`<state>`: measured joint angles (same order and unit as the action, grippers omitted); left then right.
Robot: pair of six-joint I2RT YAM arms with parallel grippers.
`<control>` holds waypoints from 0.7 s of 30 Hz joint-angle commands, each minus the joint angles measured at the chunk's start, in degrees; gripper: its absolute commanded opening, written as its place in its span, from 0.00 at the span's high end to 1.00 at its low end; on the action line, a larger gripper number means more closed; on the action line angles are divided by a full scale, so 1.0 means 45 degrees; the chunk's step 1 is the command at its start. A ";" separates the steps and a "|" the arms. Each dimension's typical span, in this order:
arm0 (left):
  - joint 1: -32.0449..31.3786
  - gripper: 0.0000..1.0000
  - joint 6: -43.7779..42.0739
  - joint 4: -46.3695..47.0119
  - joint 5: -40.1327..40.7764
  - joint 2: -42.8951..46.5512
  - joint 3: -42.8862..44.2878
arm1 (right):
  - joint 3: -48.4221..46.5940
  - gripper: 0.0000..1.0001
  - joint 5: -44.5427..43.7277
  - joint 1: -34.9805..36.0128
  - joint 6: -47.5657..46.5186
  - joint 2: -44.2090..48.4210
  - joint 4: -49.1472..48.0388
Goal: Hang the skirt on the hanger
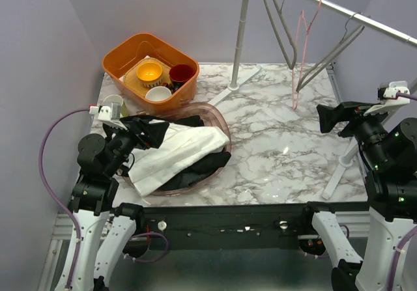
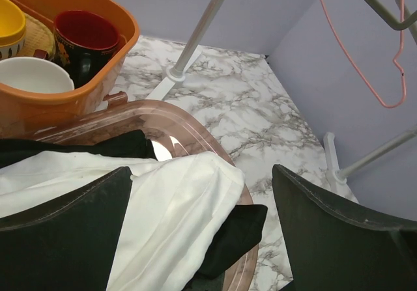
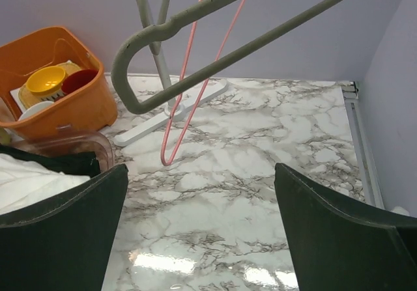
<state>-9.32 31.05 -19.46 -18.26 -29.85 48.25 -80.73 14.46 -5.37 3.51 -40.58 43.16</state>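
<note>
Three hangers on one rail (image 1: 339, 8), one skirt (image 1: 176, 149) in one tub (image 1: 219, 119).
Two grey, one pink hanger (image 1: 296, 76); left gripper (image 1: 147, 133) and right gripper (image 1: 329, 118) both spread wide, empty.

No text, number or brand can be read in any view. The nearest thing to print is inside the orange bin (image 3: 78, 109). There a white card (image 3: 18, 99) against the bin's left wall carries a few dark marks in the right wrist view, cut off and too small to make out. The yellow cup (image 1: 149, 74) also has a dark patterned band low on its side, which cannot be read as letters.
</note>
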 commanded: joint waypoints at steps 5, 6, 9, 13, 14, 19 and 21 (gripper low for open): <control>0.0079 0.01 -0.0766 -0.0323 -0.0258 0.0285 0.0059 | 0.0302 0.00 0.5286 -0.0038 -0.1925 -0.0065 0.0233; 0.0079 0.01 -0.0767 -0.0343 -0.0258 0.0323 0.0059 | 0.0380 0.00 0.6366 -0.0038 -0.2415 -0.0123 0.0447; 0.0079 0.01 -0.1000 -0.0440 -0.0492 0.0304 0.0079 | 0.0713 0.00 1.1443 -0.0057 -0.5004 -0.0589 0.1885; 0.0079 0.01 -0.1761 -0.1432 -0.0824 0.0051 0.0371 | 0.1649 0.00 1.3233 0.1068 -0.5838 -0.0690 0.1602; 0.0079 0.01 -0.1975 -0.1668 -0.0883 -0.0046 0.0526 | 0.1825 0.00 1.2633 0.1675 -0.6012 -0.0787 0.1582; -0.0154 0.01 -0.2270 -0.2684 -0.1527 -0.1003 0.0918 | 0.2781 0.00 0.8978 0.6826 -0.7261 -0.1878 0.1386; -0.0914 0.01 -0.2523 -0.2978 -0.1217 -0.1412 0.1132 | 0.2784 0.00 0.7768 0.7809 -0.8117 -0.2777 0.1676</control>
<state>-9.54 23.11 -27.24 -21.71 -32.86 50.72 -69.58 59.44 18.79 -24.03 -47.37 48.38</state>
